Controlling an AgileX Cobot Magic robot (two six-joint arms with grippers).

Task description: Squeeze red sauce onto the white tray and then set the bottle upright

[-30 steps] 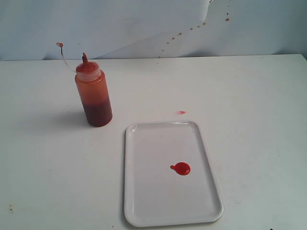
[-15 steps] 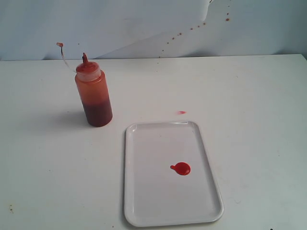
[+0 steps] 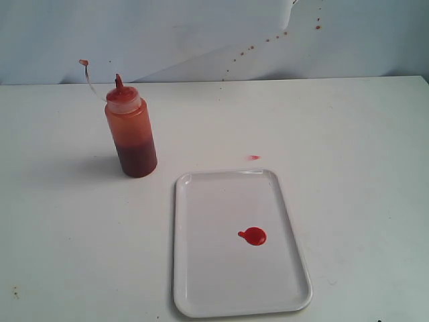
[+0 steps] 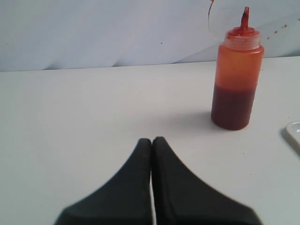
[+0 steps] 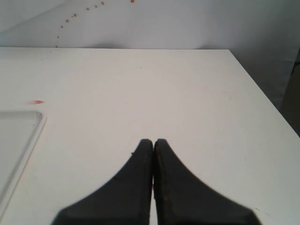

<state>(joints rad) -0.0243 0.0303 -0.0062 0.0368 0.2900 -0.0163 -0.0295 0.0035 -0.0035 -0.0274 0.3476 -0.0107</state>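
Bottle [image 3: 131, 134] stands upright on the white table [image 3: 348, 134], left of and behind the white tray [image 3: 201, 282], clear of its rim. Dark red sauce fills the bottle's lower part; the upper part shows orange-red. Red nozzle [image 3: 118, 82] points up, uncapped; the tip cap [image 3: 83, 62] hangs out to the side on its thin tether.

Red sauce [image 3: 253, 236]: one round glossy blob with a short tail, on the tray floor right of centre. Faint red smear [image 3: 253, 157] on the table just beyond the tray's far edge. Red specks [image 3: 268, 40] on the backdrop.

Left gripper [image 4: 152, 139]: fingers pressed together, nothing between them, high over bare table, bottle well apart. Right gripper [image 5: 153, 140]: fingers pressed together, empty, over bare table beside the tray's corner.
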